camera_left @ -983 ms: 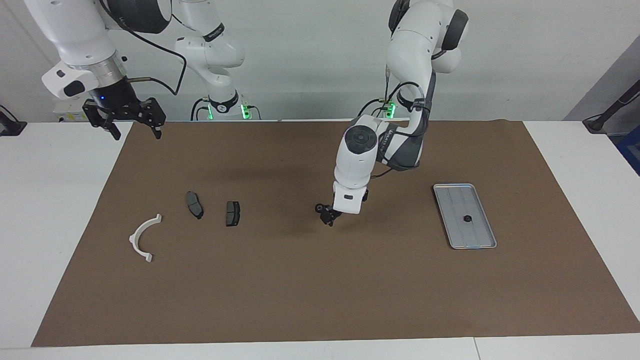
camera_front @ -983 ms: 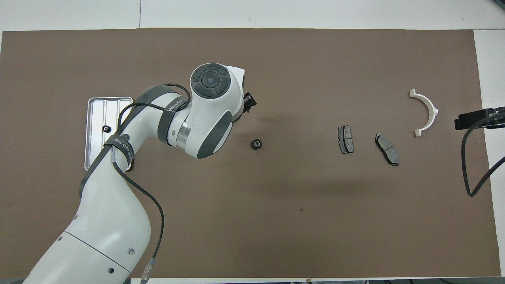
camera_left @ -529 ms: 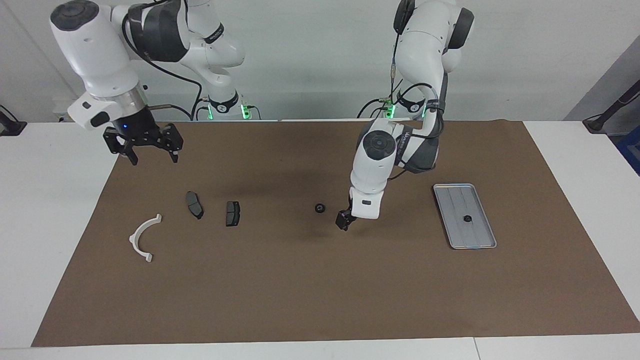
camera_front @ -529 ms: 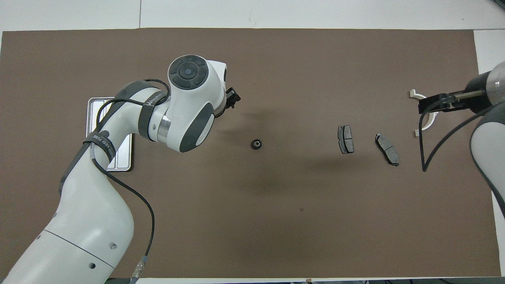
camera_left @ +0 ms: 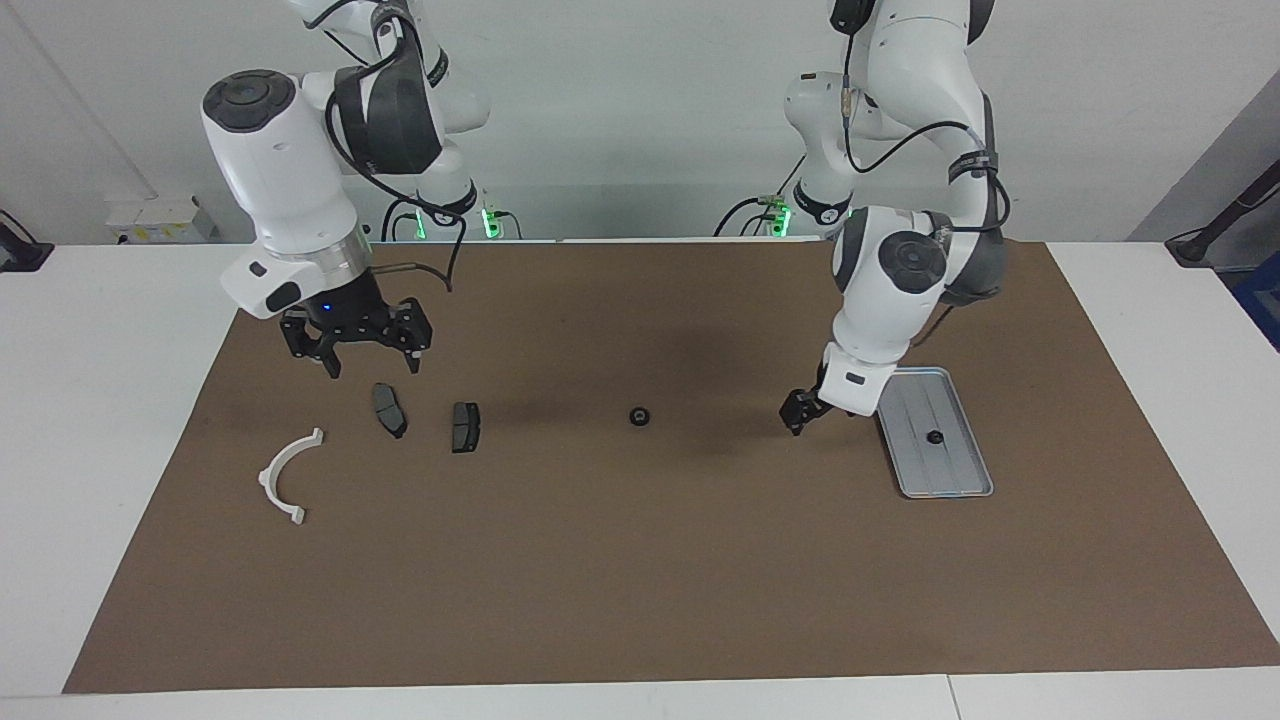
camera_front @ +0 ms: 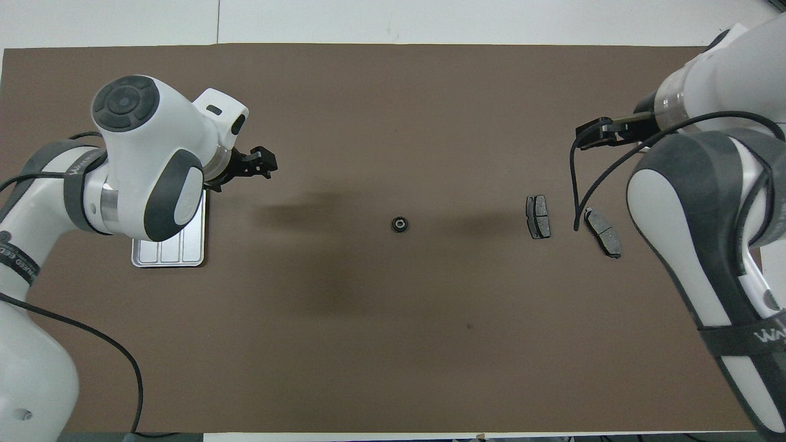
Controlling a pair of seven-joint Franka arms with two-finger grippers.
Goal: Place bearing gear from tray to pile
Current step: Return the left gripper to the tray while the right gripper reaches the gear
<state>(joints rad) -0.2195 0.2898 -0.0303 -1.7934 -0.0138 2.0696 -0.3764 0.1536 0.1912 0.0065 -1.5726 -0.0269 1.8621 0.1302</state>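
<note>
One small black bearing gear (camera_left: pixel 638 416) (camera_front: pixel 400 224) lies on the brown mat between tray and pile. Another gear (camera_left: pixel 934 437) sits in the silver tray (camera_left: pixel 960 485) (camera_front: pixel 166 255), which my left arm partly hides in the overhead view. My left gripper (camera_left: pixel 797 420) (camera_front: pixel 258 164) hangs open and holding nothing over the mat beside the tray. The pile is a white half-ring bracket (camera_left: pixel 285 475) and two dark plates (camera_left: pixel 389 410) (camera_left: pixel 465 427) (camera_front: pixel 538 217) (camera_front: pixel 603 232). My right gripper (camera_left: pixel 372 368) (camera_front: pixel 605 129) hangs open over the mat right by the plates.
The brown mat (camera_left: pixel 640 580) covers most of the white table (camera_left: pixel 100 400). The right arm hides the bracket in the overhead view. Nothing else lies on the mat.
My left gripper has drawn away from the gear on the mat toward the tray. My right arm has swung in from the mat's corner to the pile. The gear has stayed put.
</note>
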